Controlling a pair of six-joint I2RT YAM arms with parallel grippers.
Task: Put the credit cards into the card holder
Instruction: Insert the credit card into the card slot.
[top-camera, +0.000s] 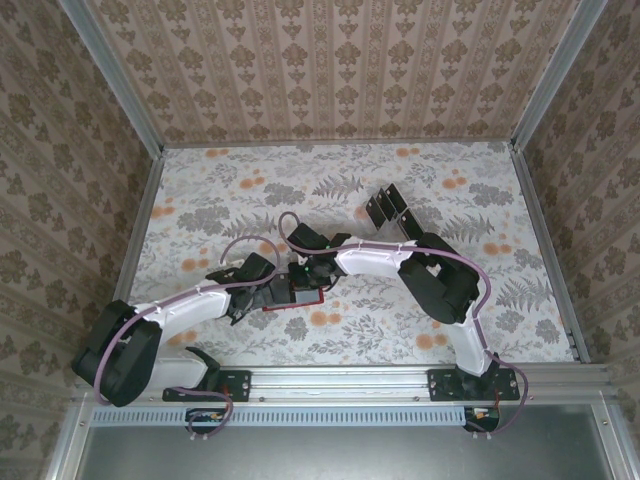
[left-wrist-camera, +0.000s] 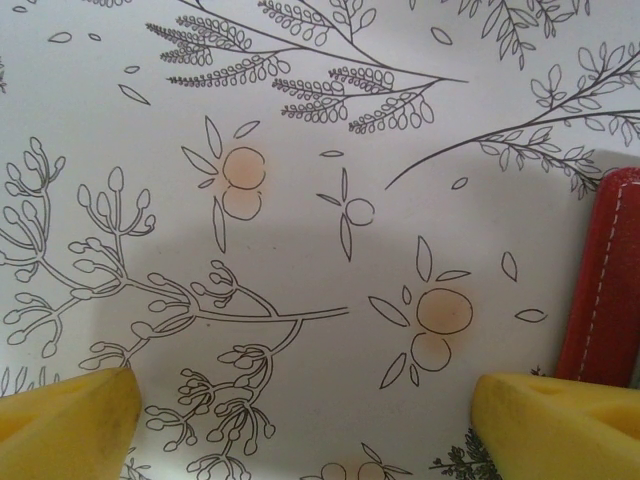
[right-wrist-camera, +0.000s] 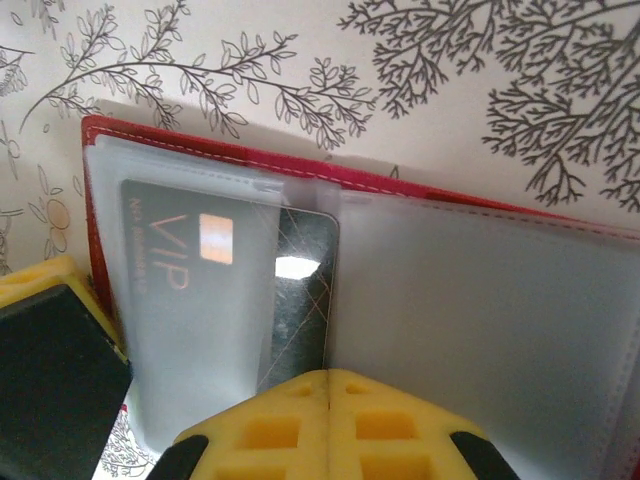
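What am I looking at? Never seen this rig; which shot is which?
Two robot arms are bolted at the near edge of a table, each ending in a two-finger claw. The overhead picture shows the left arm and right arm meeting over the flowered top, with dark cards further back. The other two come from wrist cameras; the yellow blocks at the bottom are each claw's own fingers. The left claw is wide open over bare table, beside the red wallet. The right claw is shut at the open wallet, where a VIP card sits in a clear sleeve, one end sticking out. Whether it pinches that card, I can't tell.
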